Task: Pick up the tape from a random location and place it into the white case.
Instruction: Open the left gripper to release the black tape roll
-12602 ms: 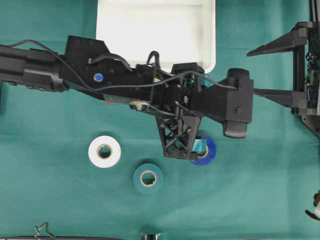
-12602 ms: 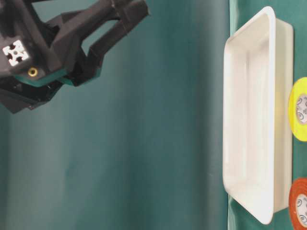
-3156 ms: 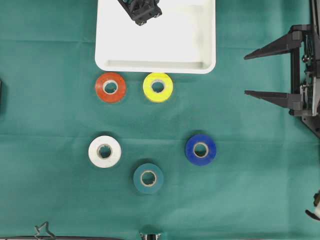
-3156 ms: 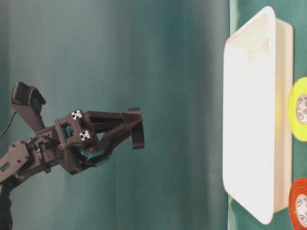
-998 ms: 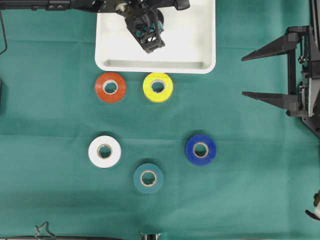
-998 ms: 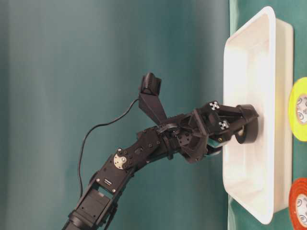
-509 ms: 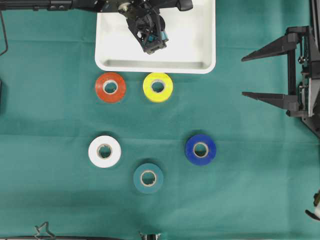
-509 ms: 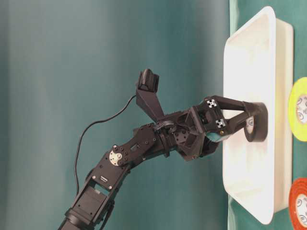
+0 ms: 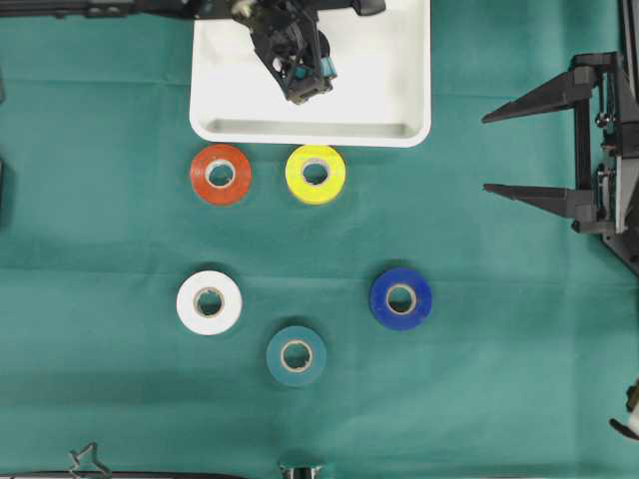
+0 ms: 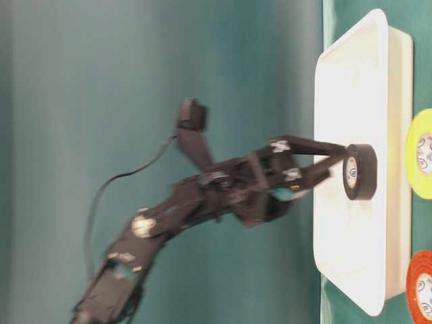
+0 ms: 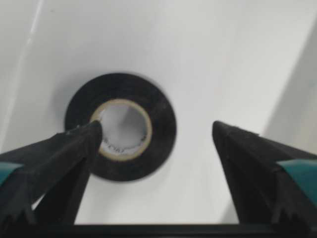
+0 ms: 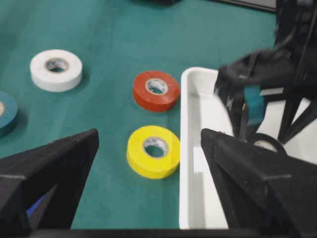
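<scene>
A black tape roll (image 11: 161, 130) lies flat on the floor of the white case (image 9: 310, 131). The table-level view also shows the black tape roll (image 10: 360, 172) resting inside the white case (image 10: 378, 40). My left gripper (image 11: 157, 128) hovers just over it, open, its left fingertip (image 11: 84, 141) overlapping the roll's edge and its right fingertip (image 11: 233, 144) well clear. From overhead the left gripper (image 9: 303, 80) hides the roll. My right gripper (image 9: 486, 152) is open and empty at the right edge of the table, far from the case.
On the green cloth below the case lie a red roll (image 9: 220, 174) and a yellow roll (image 9: 316, 174). Nearer the front are a white roll (image 9: 209, 302), a teal roll (image 9: 296, 356) and a blue roll (image 9: 400, 298).
My left gripper has gone from shut on the black roll to open, leaving the roll on the case floor. The left arm is blurred in motion. The right arm has not moved.
</scene>
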